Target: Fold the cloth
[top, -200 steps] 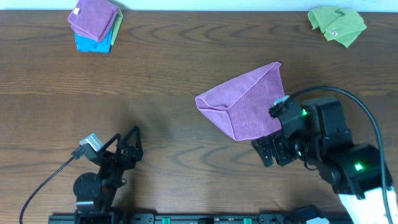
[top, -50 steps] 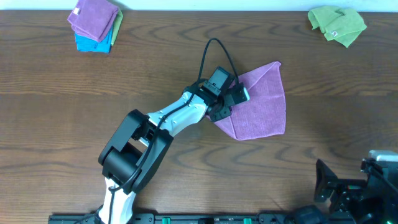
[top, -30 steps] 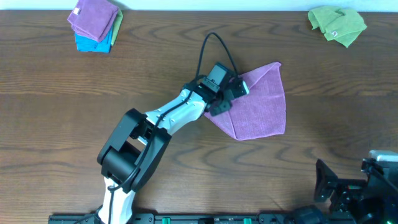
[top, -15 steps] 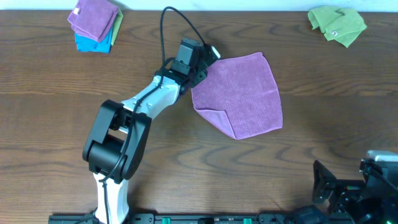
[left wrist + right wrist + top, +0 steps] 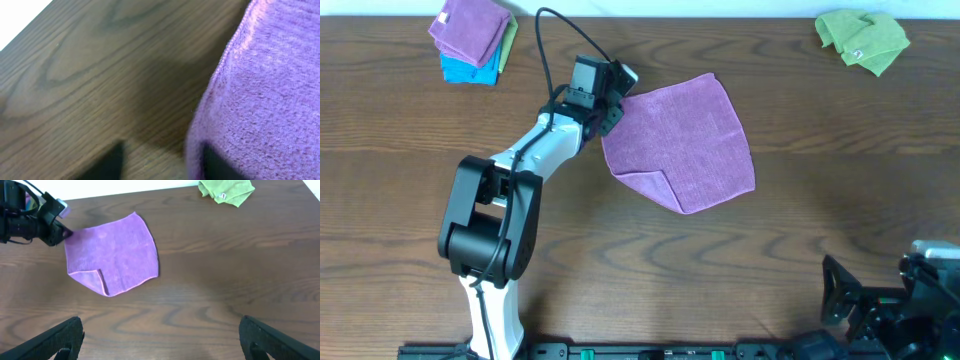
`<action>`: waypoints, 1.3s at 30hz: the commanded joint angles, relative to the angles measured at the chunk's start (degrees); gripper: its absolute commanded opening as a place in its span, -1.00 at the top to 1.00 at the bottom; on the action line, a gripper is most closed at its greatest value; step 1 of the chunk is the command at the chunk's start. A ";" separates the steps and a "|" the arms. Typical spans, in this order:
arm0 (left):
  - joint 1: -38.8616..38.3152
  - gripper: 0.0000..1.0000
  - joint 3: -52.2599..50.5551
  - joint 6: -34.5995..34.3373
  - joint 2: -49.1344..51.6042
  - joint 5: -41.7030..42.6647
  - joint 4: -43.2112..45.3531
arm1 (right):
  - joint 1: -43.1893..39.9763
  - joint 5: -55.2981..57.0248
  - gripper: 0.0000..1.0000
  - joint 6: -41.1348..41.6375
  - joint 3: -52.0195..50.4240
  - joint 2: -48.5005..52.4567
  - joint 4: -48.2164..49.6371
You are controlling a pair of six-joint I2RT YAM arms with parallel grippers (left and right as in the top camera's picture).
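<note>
The purple cloth (image 5: 680,145) lies spread flat on the wooden table, with a small flap turned over at its lower left (image 5: 650,185). It also shows in the right wrist view (image 5: 112,250) and fills the right of the left wrist view (image 5: 265,100). My left gripper (image 5: 612,95) is at the cloth's upper left corner. Its jaws (image 5: 163,162) are apart, one finger over bare wood and one at the slightly raised cloth edge. My right gripper (image 5: 160,340) is open and empty at the table's near right (image 5: 840,290), far from the cloth.
A stack of folded purple, green and blue cloths (image 5: 472,38) sits at the far left corner. A crumpled green cloth (image 5: 860,38) lies at the far right and shows in the right wrist view (image 5: 226,190). The left arm's cable loops above the cloth's corner.
My left gripper reached the cloth, unfolded it and dragged it left and toward the far edge. The right arm pulled back to the near right corner.
</note>
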 commanded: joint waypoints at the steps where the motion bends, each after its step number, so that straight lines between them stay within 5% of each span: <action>1: 0.17 -0.91 1.01 -4.42 0.68 -3.19 -0.35 | -0.74 -0.20 -0.99 0.98 0.04 0.31 0.17; 13: -3.76 -0.91 1.05 -6.93 -11.56 -1.05 -14.16 | -0.74 0.94 -0.99 -2.19 0.04 0.31 0.90; 24: -10.49 -0.91 1.03 -7.37 -20.79 32.52 -27.30 | -0.72 3.93 -0.98 -5.38 0.02 0.31 1.42; 30: -12.83 -0.91 0.50 -13.81 -16.83 20.28 -29.99 | -0.74 3.93 -0.98 -6.86 0.02 0.31 0.92; 39: -14.40 -0.91 0.50 -22.97 -9.03 18.56 -32.09 | -0.72 3.91 -0.99 -7.23 0.02 0.31 -1.73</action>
